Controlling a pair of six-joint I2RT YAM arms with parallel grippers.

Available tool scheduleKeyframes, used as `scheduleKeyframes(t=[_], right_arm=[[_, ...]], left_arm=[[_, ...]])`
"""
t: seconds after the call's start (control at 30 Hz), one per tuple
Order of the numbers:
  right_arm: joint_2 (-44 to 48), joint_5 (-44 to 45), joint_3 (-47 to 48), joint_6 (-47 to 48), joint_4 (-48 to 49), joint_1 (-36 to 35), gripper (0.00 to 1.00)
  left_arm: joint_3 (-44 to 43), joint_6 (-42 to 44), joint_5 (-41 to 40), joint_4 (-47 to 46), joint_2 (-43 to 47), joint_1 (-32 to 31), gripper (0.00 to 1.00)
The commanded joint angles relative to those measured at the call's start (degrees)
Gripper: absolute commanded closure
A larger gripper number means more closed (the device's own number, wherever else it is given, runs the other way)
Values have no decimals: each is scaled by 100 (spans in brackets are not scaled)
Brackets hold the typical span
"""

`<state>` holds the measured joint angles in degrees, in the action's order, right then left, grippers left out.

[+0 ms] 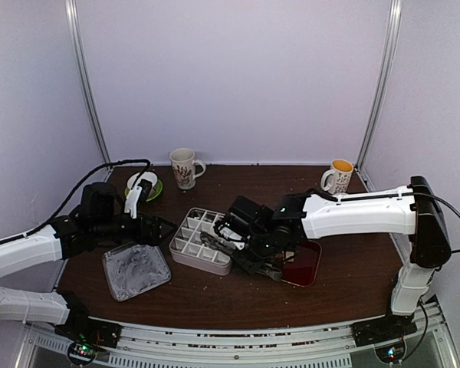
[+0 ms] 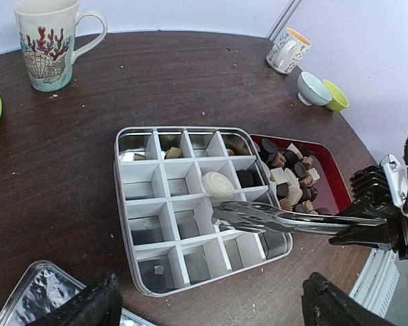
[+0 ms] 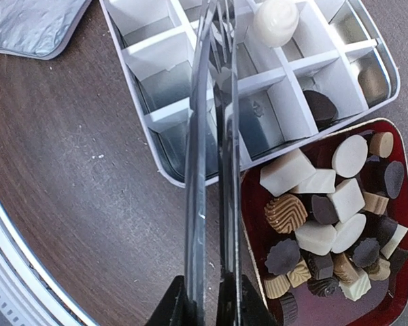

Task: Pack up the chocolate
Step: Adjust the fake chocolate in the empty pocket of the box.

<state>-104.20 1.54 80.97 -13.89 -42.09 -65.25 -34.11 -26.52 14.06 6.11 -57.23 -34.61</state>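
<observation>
The dark wooden table (image 1: 215, 295) carries a silver lid (image 1: 136, 270) at lower left and, mid-frame, a divided tin (image 2: 160, 178) touching a red tray (image 2: 328, 170). The chocolate (image 3: 326, 217) lies heaped in the tray, in white, tan and dark pieces. A few sit in the tin's cells, among them a white round piece (image 2: 217, 185), ridged top up, with no long axis.

The tongs (image 2: 272, 219) run from the frame's right edge leftward, tips over the tin's middle, just beside that piece. The right gripper (image 3: 207, 302) is clamped on their handle. The left gripper (image 2: 214, 302) gapes wide, holding nothing.

The overhead view hides the heap behind the right arm. Only the left wrist view shows two small bowls (image 2: 313, 88) at upper right.
</observation>
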Motion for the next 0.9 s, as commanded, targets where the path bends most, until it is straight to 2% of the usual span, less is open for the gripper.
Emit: scheduleKeyframes(t=[0.0,0.43,0.47,0.53,0.6,0.87], right_arm=[[-6,209,77,-92,-61,26,77],[4,332,46,-180,-97,139,73],[1,330,50,-176,-98,148,70],[-4,325,67,-159,-94,145,57],[4,313,68,-153,-88,150,54],[112,345,51,-131,-32,147,73]], left_arm=[[-131,51,-33,-101,27,-37,5],[-154,60,-19,-136,-24,-31,5],[-163,60,-18,-136,-32,-30,5],[-171,60,-18,-136,-42,-29,5],[-179,60,-17,-136,-51,-37,5],[-205,68,-9,-128,-77,-30,5]])
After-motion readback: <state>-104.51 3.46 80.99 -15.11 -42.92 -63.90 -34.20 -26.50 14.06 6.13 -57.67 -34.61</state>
